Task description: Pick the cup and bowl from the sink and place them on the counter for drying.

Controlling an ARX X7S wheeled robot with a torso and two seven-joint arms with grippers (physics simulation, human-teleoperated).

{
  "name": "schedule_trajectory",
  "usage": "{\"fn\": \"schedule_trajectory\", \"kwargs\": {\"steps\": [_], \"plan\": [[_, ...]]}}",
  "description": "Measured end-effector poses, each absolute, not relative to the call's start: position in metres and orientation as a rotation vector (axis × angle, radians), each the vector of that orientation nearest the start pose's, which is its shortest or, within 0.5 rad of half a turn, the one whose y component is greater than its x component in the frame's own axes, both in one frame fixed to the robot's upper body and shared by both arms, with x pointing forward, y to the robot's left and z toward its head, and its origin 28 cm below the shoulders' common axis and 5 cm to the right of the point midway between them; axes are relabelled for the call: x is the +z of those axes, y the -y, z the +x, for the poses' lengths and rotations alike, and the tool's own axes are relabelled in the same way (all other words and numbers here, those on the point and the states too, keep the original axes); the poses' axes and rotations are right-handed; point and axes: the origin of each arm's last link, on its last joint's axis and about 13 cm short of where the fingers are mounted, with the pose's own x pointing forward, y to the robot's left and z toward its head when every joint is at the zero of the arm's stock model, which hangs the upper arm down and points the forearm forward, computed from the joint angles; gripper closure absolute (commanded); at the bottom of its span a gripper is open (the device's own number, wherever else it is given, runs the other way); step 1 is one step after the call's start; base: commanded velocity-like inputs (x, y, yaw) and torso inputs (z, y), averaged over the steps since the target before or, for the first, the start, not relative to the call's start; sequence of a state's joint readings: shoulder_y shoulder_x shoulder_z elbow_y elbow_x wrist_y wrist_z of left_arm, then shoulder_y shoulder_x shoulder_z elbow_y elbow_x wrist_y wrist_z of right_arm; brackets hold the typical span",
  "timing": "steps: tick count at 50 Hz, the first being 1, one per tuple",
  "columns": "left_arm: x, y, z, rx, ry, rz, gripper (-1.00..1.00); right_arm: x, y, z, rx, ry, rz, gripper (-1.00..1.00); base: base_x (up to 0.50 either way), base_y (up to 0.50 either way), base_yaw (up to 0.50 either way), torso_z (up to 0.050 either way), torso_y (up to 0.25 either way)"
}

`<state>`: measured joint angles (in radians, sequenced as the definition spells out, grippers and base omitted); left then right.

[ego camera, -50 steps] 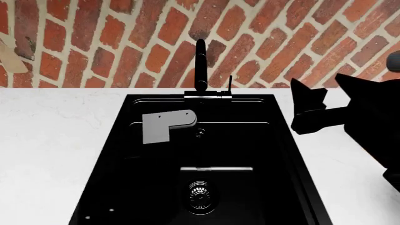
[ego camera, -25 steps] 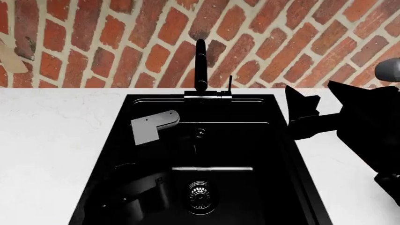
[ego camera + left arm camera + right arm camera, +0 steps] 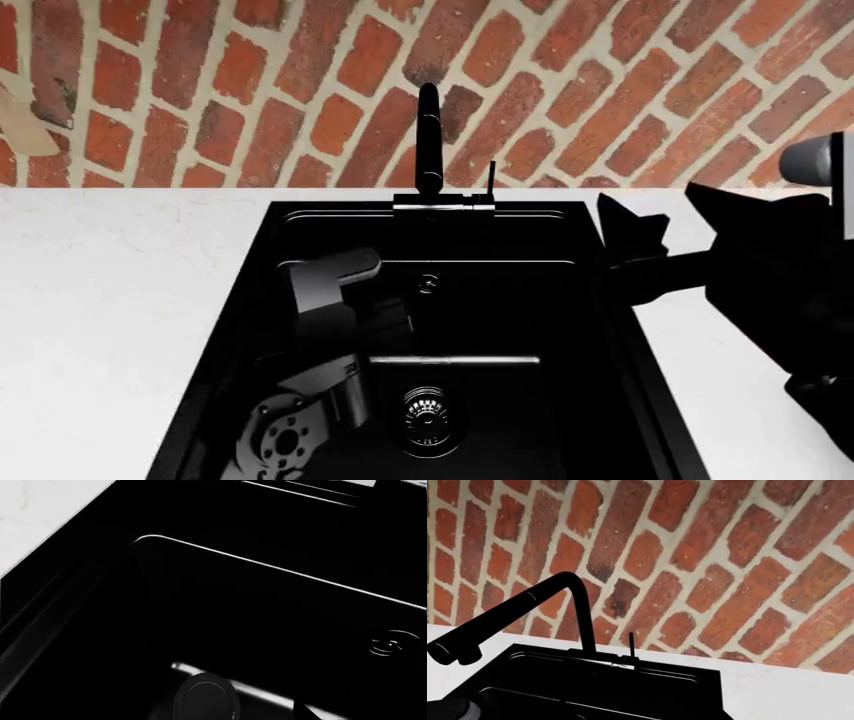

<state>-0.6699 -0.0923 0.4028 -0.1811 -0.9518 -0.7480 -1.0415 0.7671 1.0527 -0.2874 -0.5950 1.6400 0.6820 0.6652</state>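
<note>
The black sink (image 3: 427, 340) lies recessed in the white marbled bench (image 3: 120, 300), with its faucet (image 3: 429, 140) rising against the red brick wall (image 3: 267, 80) and the round metal drain (image 3: 430, 412) low in the basin. Neither the cup nor the bowl shows in any of the views; the basin floor seen from the head camera holds only the drain, and whether either item is hidden under the arm or already out of the sink cannot be told. The left arm (image 3: 314, 400) is down inside the basin on its left side, and its wrist camera looks across the dark sink wall with a corner of white bench at the edge; its tool's fingers are not clearly distinguishable, so whether it is open or closed cannot be told. The right tool (image 3: 638, 250) hangs just beside the sink's right rim over the bench, holding nothing visible, though the dark silhouette does not show whether its jaws are parted. The step in hand looks like a reach into the sink by the left arm. The next move would call for locating a target before closing anything.
</note>
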Motion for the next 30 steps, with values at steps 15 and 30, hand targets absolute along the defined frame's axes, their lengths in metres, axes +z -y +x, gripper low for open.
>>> {"fn": "schedule_trajectory", "kwargs": {"steps": [15, 30], "plan": [[0.089, -0.129, 0.321, 0.299, -0.621, -0.141, -1.00, 0.258, 0.165, 0.203, 0.262, -0.084, 0.037, -1.00, 0.00, 0.00, 0.00, 0.000, 0.000], [0.064, -0.132, 0.329, 0.303, -0.667, -0.118, -1.00, 0.254, 0.164, 0.203, 0.267, -0.092, 0.039, -1.00, 0.00, 0.00, 0.00, 0.000, 0.000]]}}
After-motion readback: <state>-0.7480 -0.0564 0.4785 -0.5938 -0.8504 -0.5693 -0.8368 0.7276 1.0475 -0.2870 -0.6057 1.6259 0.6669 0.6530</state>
